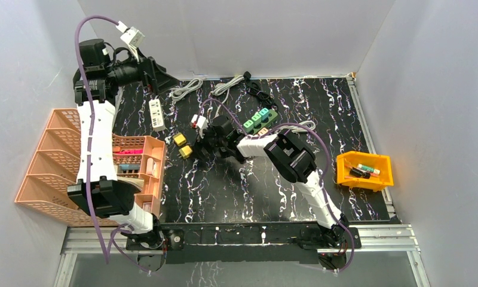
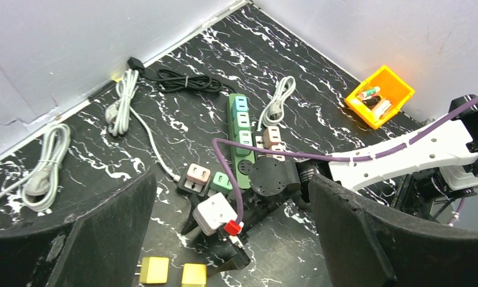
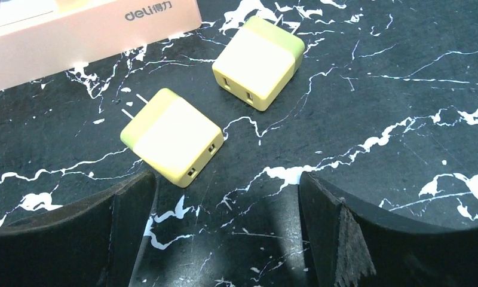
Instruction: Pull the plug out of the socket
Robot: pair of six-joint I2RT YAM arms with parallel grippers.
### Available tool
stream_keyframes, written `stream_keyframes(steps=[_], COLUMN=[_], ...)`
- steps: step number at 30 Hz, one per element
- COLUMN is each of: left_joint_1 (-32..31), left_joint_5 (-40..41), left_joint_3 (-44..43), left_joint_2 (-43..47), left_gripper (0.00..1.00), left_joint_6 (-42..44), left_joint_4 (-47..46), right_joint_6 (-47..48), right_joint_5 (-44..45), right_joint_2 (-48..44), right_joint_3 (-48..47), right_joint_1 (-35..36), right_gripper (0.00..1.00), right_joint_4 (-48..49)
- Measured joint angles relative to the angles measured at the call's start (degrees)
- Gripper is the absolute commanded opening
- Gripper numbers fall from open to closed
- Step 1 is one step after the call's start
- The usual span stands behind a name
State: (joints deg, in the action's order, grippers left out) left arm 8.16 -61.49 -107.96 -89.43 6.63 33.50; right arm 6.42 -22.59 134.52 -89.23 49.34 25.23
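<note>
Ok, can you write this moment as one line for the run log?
left gripper: open, raised, empty | right gripper: open, empty, low near two yellow adapters | green power strip: plugs in

Your left arm (image 1: 97,140) and right arm (image 1: 311,185) both show white link shells between black joint housings. A purple cable (image 1: 81,42) runs along each arm. Each wrist carries a white block (image 1: 132,37); the right one ends in a red connector (image 2: 232,227). Jaws are black, with matte, rough-edged fingers (image 3: 374,239).
</note>
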Motion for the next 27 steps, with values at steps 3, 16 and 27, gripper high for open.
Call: stream_keyframes(steps=[3, 16, 27], left_joint_1=[-2.2, -8.1, -8.3], left_joint_5=[1.7, 6.8, 7.8], left_joint_3=[1.8, 3.5, 6.5], left_joint_2=[0.9, 2.7, 5.1], left_gripper=[0.98, 0.98, 0.99], left_joint_6=[0.5, 3.3, 4.3], left_joint_4=[0.0, 1.5, 1.4], right_joint_6=[-0.2, 0.7, -2.7], right_joint_5=[0.1, 3.8, 1.2], right_joint_2=[-0.9, -1.2, -1.6], right_joint_3=[2.3, 2.3, 3.1], right_joint_1=[-0.1, -0.5, -0.8], right_gripper=[0.98, 0.98, 0.98], right_joint_4=[2.2, 1.7, 3.3])
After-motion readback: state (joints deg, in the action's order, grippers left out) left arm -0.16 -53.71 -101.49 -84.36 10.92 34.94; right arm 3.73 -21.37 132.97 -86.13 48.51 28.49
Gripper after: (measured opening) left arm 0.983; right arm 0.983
